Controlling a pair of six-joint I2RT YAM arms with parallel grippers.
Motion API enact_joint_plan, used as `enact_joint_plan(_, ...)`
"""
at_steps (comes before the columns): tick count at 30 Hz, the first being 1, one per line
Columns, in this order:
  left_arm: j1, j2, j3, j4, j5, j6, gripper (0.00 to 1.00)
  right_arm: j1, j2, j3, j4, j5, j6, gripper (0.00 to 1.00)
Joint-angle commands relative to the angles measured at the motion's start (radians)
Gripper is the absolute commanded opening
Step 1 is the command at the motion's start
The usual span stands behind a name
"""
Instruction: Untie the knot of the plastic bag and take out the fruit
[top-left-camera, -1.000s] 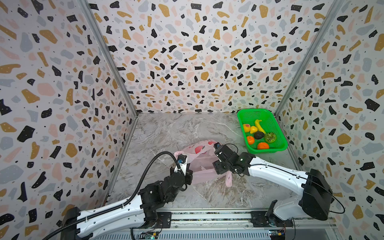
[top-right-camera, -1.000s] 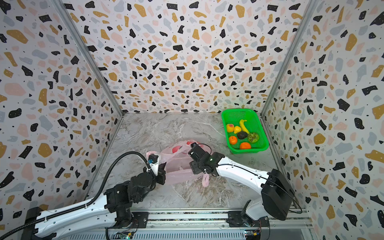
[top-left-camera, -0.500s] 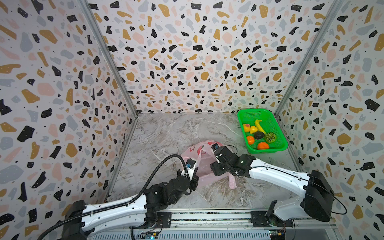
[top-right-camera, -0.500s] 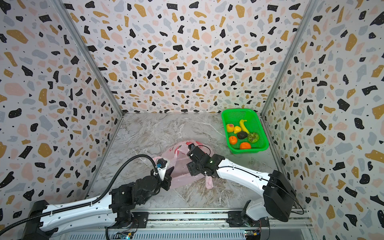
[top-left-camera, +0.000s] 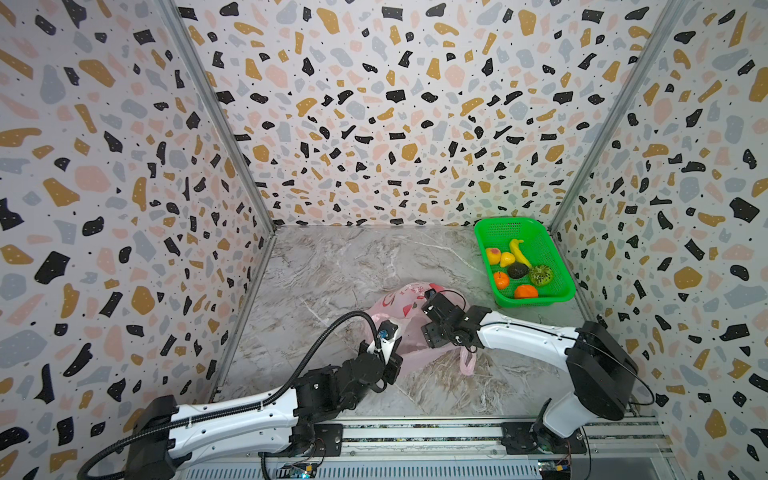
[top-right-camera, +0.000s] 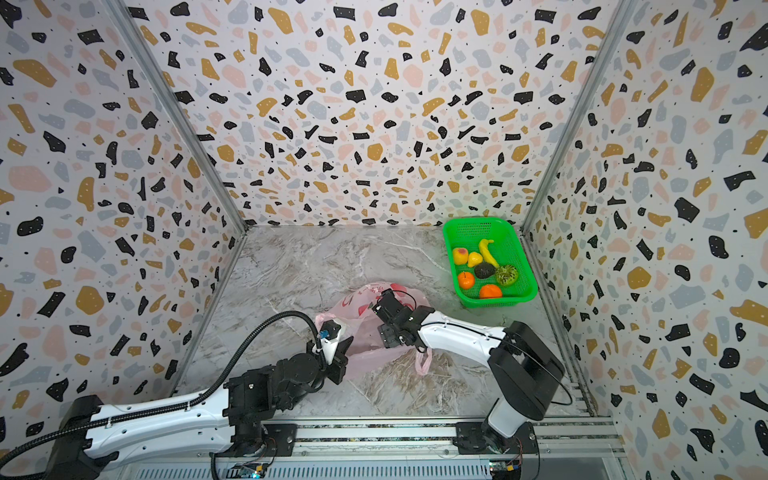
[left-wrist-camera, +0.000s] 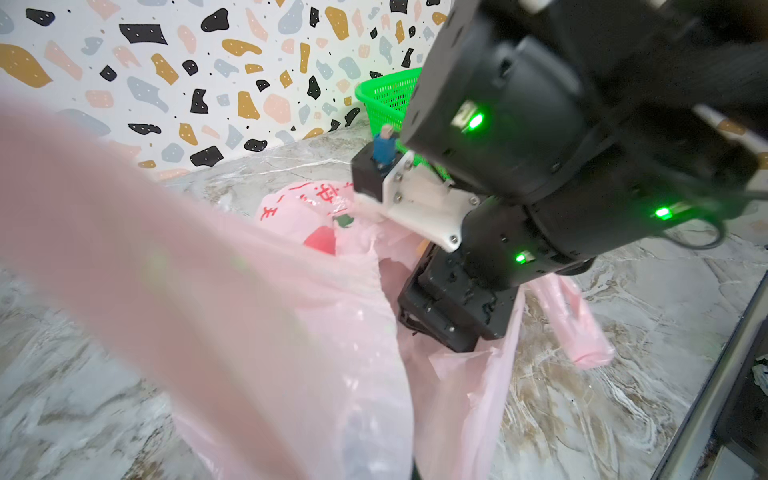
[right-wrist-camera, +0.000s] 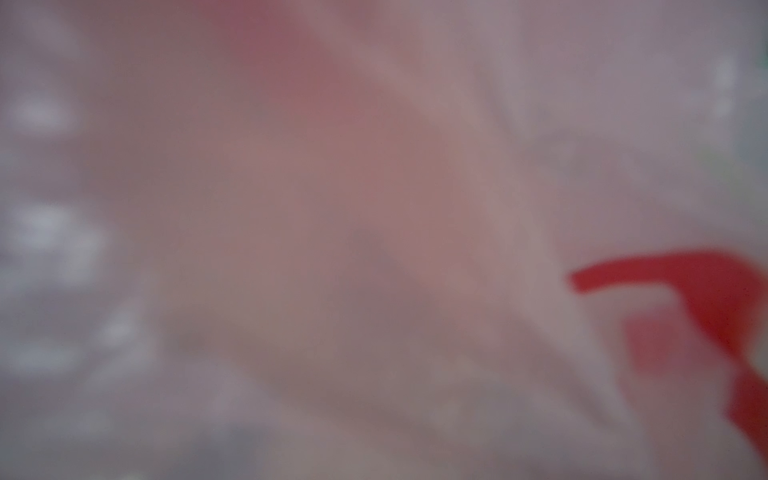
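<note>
Checking both top views: plastic bag (top-left-camera: 409, 299) (top-right-camera: 361, 305) lies mid-table (top-left-camera: 332, 266), mouth slack. Left tool (top-left-camera: 388, 328) (top-right-camera: 334, 332) is fully closed, pinching the bag's near edge. Right tool (top-left-camera: 430, 334) (top-right-camera: 386, 332) is sunk in the mouth, can't tell its spread. Fruit (top-left-camera: 517, 270) sits in green basket (top-left-camera: 498, 226) far right, apart from the bag. Left wrist: right tool (left-wrist-camera: 440, 328) is down inside the bag (left-wrist-camera: 332, 332), tips hidden. Right wrist: only blurred pink bag film (right-wrist-camera: 374, 208) with red print.
</note>
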Motion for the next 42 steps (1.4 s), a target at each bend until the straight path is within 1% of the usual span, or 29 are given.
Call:
enact_joint_plan(1,-0.005,0.001,-0.012,0.018,-0.01,0.011,0.0,-0.006,-0.087,-0.044,-0.115,0.065,0.063,0.84)
enact_joint_plan(6,-0.008,0.011,-0.014,0.008,-0.002,0.018,0.0,-0.038,-0.13,-0.104,-0.083,0.098,0.063,0.87)
enact_joint_plan(9,-0.011,0.006,-0.017,-0.003,0.001,0.022,0.0,-0.077,-0.139,-0.1,-0.057,0.09,0.042,0.88)
enact_joint_plan(13,-0.011,-0.014,-0.02,-0.023,-0.008,0.011,0.0,-0.084,-0.156,-0.09,0.003,0.059,-0.006,0.88)
enact_joint_plan(14,-0.011,-0.018,-0.013,-0.03,-0.012,0.009,0.06,-0.08,-0.162,-0.086,0.021,0.043,-0.028,0.88)
enact_joint_plan(17,-0.011,-0.028,0.032,-0.077,-0.035,0.003,0.39,-0.064,-0.176,-0.062,0.036,-0.011,-0.077,0.88)
enact_joint_plan(19,-0.011,-0.039,0.075,-0.111,-0.045,0.009,0.55,-0.063,-0.183,-0.042,0.021,-0.056,-0.091,0.88)
enact_joint_plan(22,-0.011,-0.054,0.149,-0.178,-0.047,0.018,0.76,-0.06,-0.19,-0.021,-0.011,-0.118,-0.094,0.88)
enact_joint_plan(24,-0.011,-0.063,0.202,-0.232,-0.047,0.03,0.82,-0.054,-0.2,-0.018,-0.023,-0.145,-0.09,0.88)
enact_joint_plan(29,-0.011,-0.078,0.353,-0.338,-0.046,0.079,0.86,-0.048,-0.24,-0.014,-0.041,-0.242,-0.082,0.88)
enact_joint_plan(34,-0.011,0.017,0.523,-0.421,0.009,0.154,0.88,-0.047,-0.302,-0.003,-0.061,-0.334,-0.053,0.88)
enact_joint_plan(36,-0.004,0.087,0.594,-0.451,0.065,0.195,0.89,-0.047,-0.329,-0.005,-0.068,-0.358,-0.03,0.88)
enact_joint_plan(38,0.026,0.161,0.666,-0.485,0.158,0.225,0.89,-0.047,-0.365,-0.009,-0.074,-0.386,-0.005,0.88)
enact_joint_plan(39,0.039,0.187,0.689,-0.493,0.192,0.229,0.89,-0.046,-0.383,-0.007,-0.081,-0.395,0.006,0.88)
enact_joint_plan(40,0.062,0.21,0.704,-0.495,0.25,0.241,0.89,-0.047,-0.404,-0.002,-0.092,-0.406,0.015,0.88)
enact_joint_plan(42,0.092,0.252,0.723,-0.508,0.313,0.259,0.89,-0.047,-0.44,0.014,-0.126,-0.416,0.033,0.88)
